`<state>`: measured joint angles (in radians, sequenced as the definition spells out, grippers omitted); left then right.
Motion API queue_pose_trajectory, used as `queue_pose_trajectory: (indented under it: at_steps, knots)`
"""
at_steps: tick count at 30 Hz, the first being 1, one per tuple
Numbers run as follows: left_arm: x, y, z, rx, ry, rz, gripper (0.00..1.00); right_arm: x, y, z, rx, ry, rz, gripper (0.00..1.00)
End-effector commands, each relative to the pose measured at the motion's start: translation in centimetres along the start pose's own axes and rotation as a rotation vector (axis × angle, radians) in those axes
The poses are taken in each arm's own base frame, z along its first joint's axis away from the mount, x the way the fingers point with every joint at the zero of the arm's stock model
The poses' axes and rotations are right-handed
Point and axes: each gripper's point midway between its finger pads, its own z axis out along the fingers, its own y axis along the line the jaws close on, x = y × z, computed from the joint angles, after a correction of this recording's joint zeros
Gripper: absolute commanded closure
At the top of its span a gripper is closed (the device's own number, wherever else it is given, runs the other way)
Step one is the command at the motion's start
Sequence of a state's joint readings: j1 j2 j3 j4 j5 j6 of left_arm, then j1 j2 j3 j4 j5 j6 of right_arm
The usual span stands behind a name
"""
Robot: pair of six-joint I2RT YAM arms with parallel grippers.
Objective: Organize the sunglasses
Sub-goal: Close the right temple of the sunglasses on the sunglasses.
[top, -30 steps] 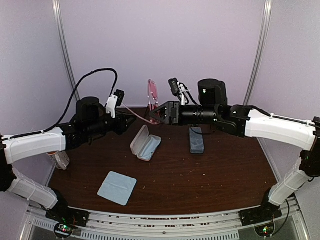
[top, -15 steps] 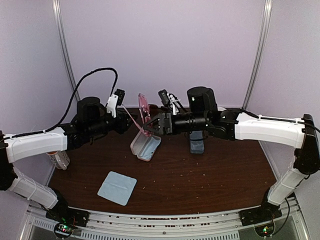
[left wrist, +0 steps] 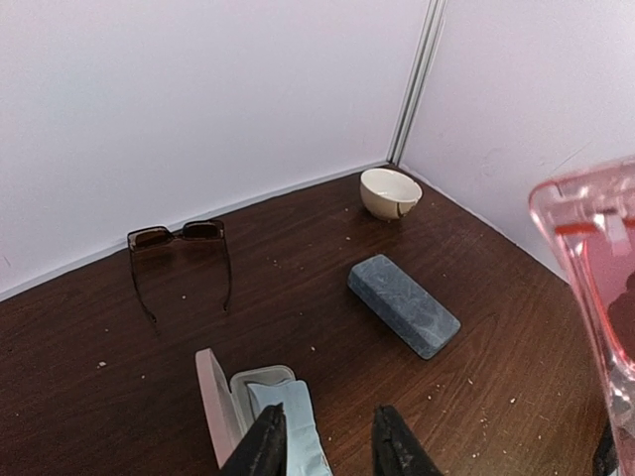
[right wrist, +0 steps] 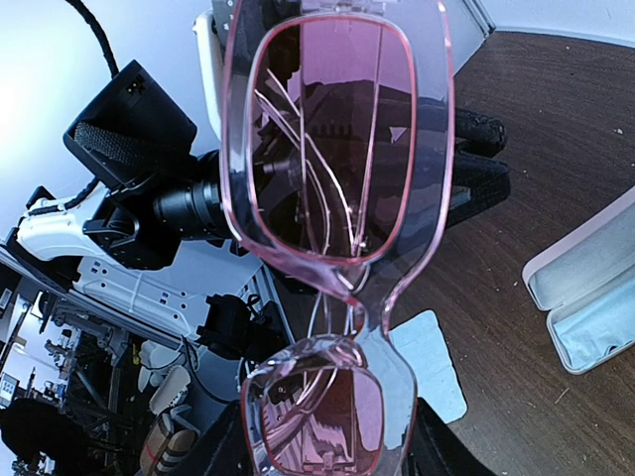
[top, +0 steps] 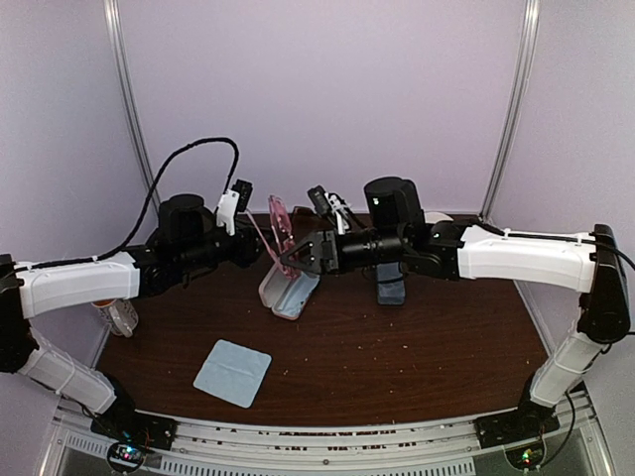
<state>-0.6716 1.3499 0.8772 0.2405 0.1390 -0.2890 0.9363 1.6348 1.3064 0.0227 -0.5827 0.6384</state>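
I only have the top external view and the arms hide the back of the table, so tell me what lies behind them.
Observer: A pair of dark-framed sunglasses with brown lenses lies unfolded by the back wall, temples pointing away from it.
Operator: Report anything else back there.
Observer: A small cream bowl stands in the corner, beyond the grey-blue oblong case and apart from it.
Operator: Check the left end effector.
Observer: Its fingers stand apart with nothing between them.
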Motion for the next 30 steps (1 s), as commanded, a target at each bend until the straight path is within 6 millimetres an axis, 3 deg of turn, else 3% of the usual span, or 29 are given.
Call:
queue_pose_trajectory:
  at_steps: [1, 12, 23, 30]
  knots:
    - [-2.2, -1.1, 0.4, 0.05, -0.074, -0.003, 0.68, -1.0, 1.4, 0.3, -0.053, -0.025, -0.01, 0.61]
    - [-2.7, -1.8, 1.3, 0.094, -0.089, -0.016, 0.68, -0.6, 0.9, 0.9, -0.053, -0.018, 0.002, 0.61]
    - [-2.5, -0.6, 0.8, 0.015, -0.069, 0.023, 0.68, -2.5, -0.4, -1.2, 0.003, -0.072, -0.022, 0.62]
    - [-2.6, -1.0, 0.5, 0.037, -0.079, 0.007, 0.67, -2.4, -0.8, -1.4, 0.01, -0.066, -0.021, 0.62]
